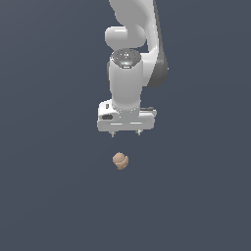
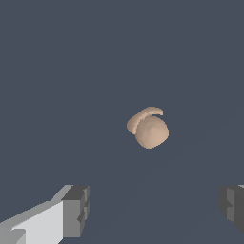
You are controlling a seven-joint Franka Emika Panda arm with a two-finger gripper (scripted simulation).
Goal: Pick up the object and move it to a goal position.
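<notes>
The object (image 1: 120, 161) is a small tan-brown lumpy blob lying on the dark grey floor, a short way below the gripper in the exterior view. In the wrist view the object (image 2: 148, 129) shows as a rounded lump with a curved ridge on one side. My white gripper (image 1: 126, 132) hangs above it, open, its two short fingertips spread wide with nothing between them. The wrist view shows both dark pads (image 2: 76, 211) far apart, and the object lies beyond them, not between them.
A plain dark grey surface (image 1: 49, 196) fills both views. No other objects or edges show.
</notes>
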